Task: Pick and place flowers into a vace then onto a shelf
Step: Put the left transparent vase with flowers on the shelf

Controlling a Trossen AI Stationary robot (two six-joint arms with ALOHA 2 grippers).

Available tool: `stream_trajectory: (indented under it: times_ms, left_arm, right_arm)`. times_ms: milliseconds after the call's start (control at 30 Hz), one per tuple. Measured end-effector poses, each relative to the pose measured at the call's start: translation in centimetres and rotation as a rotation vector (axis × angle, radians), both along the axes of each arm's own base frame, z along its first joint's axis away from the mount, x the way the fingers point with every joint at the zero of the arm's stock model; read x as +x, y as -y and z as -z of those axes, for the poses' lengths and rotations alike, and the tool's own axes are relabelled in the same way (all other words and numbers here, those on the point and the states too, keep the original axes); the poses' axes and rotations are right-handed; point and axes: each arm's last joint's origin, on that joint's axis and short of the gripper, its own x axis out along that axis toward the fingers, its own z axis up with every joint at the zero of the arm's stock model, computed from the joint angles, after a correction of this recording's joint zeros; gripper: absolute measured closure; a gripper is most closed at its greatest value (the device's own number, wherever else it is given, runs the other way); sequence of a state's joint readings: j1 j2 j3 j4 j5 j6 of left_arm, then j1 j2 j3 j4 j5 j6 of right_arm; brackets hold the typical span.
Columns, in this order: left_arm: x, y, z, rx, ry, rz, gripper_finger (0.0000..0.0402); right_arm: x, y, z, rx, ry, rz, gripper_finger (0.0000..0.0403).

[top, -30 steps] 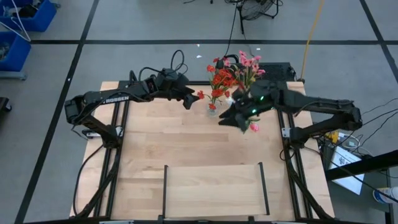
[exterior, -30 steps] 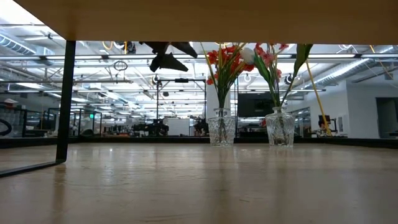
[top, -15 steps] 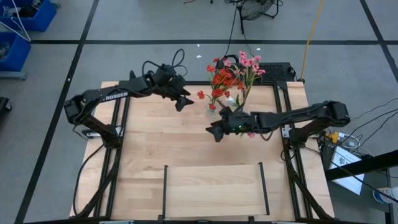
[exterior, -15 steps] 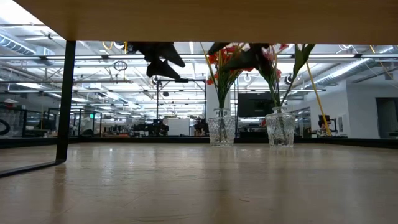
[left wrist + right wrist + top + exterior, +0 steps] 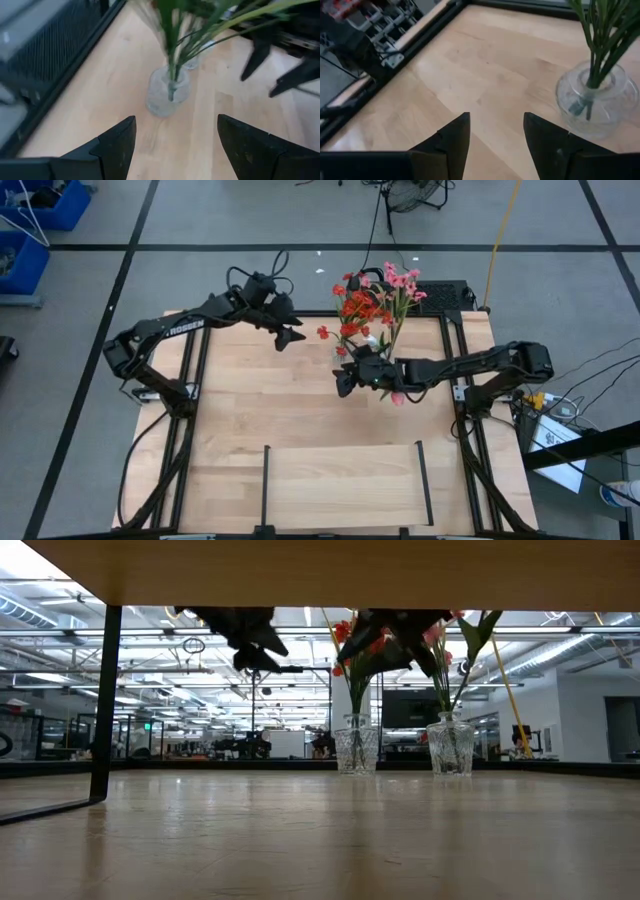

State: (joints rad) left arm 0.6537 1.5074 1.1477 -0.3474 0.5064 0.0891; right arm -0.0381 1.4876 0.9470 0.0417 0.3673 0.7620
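Right wrist view: right gripper [image 5: 492,132], fingers parted and empty, sits just beside an upright vase [image 5: 592,102]; left gripper [image 5: 175,142], spread wide, farther off.

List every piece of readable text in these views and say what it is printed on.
"ROSSEN": white letters on the left arm in the high view; the first letter is cut off.
Right arm: no lettering legible.
Low and wrist views: no text readable.
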Motion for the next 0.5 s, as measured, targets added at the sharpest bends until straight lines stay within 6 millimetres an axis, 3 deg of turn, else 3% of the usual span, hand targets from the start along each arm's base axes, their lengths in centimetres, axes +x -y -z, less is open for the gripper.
stream_trajectory:
  times_ms: [133,500]
  left_arm:
    - [-0.1,-0.1,0.2,-0.076,-0.024,-0.083,0.0119]
    - [-0.2,0.2,0.4,0.059,-0.064,0.017,0.0119]
  right_arm:
    - [0.0,0.6,-0.1,-0.011,0.010,0.007,0.0223]
    - [-0.3,1.4,0.3,-0.018,-0.056,-0.003,0.0223]
